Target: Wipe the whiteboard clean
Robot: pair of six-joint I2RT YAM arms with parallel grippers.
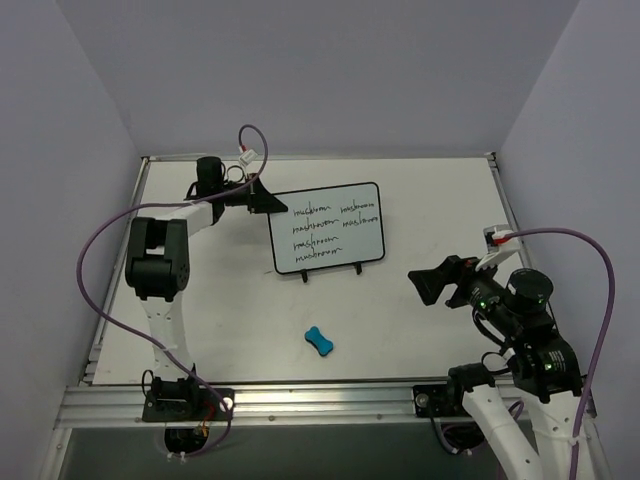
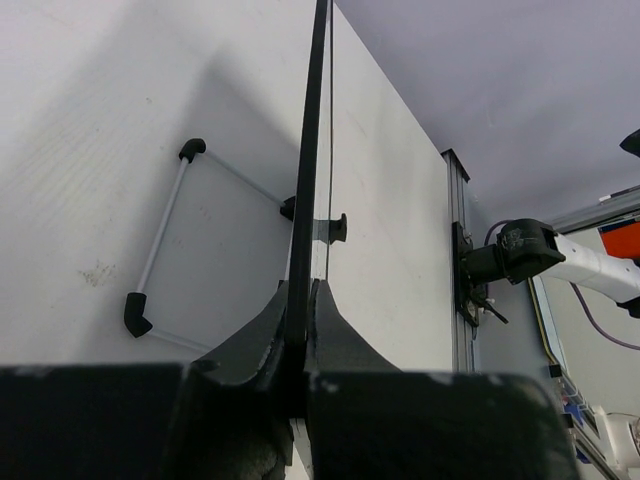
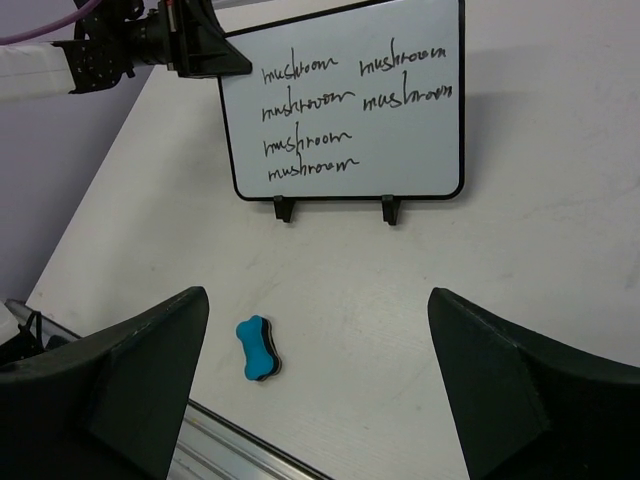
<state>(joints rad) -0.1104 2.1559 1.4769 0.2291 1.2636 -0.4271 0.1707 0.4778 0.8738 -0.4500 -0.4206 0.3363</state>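
Roughly mid-bench, toward the far side, the whiteboard stands leaning on its two black feet: a white rectangle in a thin black frame with rounded corners. It bears the handwritten word "mushroom" six times, four in the left column and two in the right. The left fingers are clamped on its upper left corner and hide that corner. From the left wrist the board shows only edge-on, so its writing is out of sight. The right fingers hover spread wide, gripping nothing, well apart from the board. One blue bone-shaped eraser lies on the bench nearer the arms.
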